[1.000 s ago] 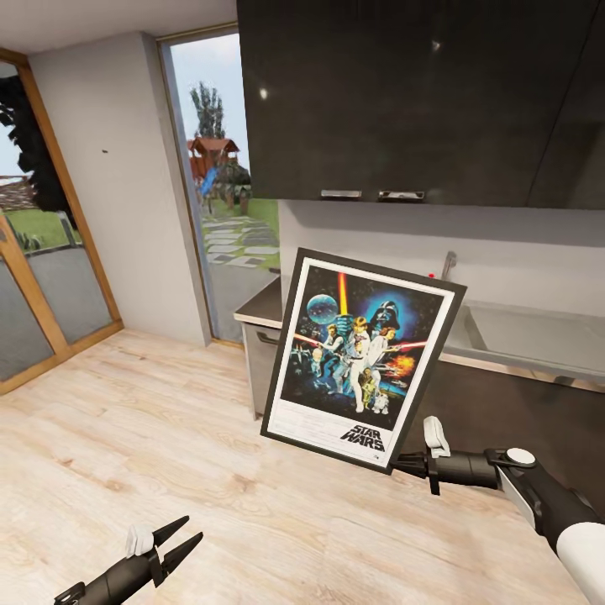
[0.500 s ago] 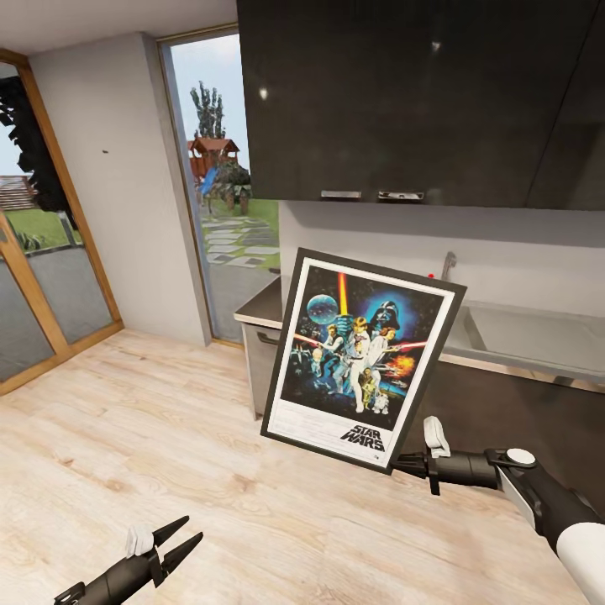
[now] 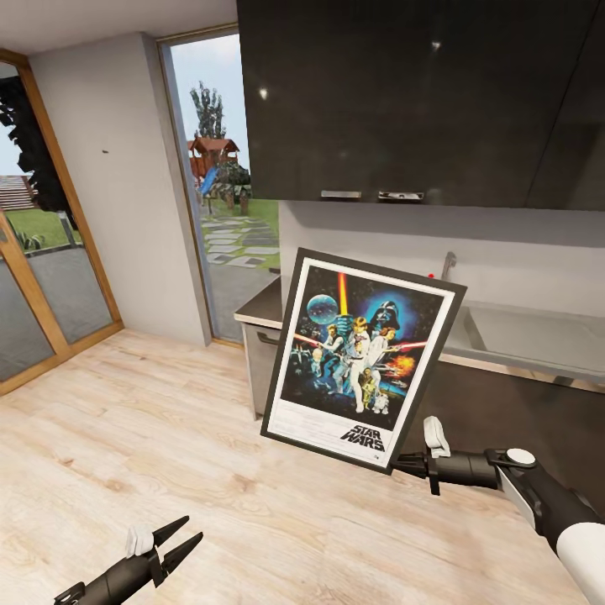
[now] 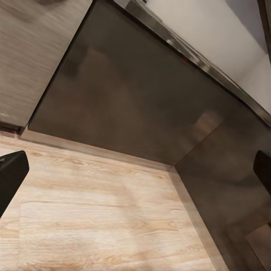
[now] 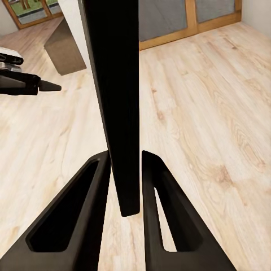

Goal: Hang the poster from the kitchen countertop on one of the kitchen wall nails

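The black-framed Star Wars poster [image 3: 363, 360] is held upright and slightly tilted in the air in front of the kitchen countertop [image 3: 538, 336]. My right gripper [image 3: 400, 461] is shut on its lower right corner; in the right wrist view the frame's dark edge [image 5: 116, 90] sits clamped between the two fingers [image 5: 79, 217]. My left gripper [image 3: 178, 540] is open, low over the wooden floor at the lower left, holding nothing. One wall nail [image 3: 105, 151] shows as a small dark dot on the light grey wall at the left.
Dark upper cabinets [image 3: 420, 92] hang above the counter, with a sink and tap [image 3: 448, 265] behind the poster. Dark cabinet fronts [image 4: 135, 96] meet the floor. A glass door [image 3: 223, 210] and wood-framed windows [image 3: 42, 277] flank the grey wall. Open wooden floor [image 3: 168, 437] lies to the left.
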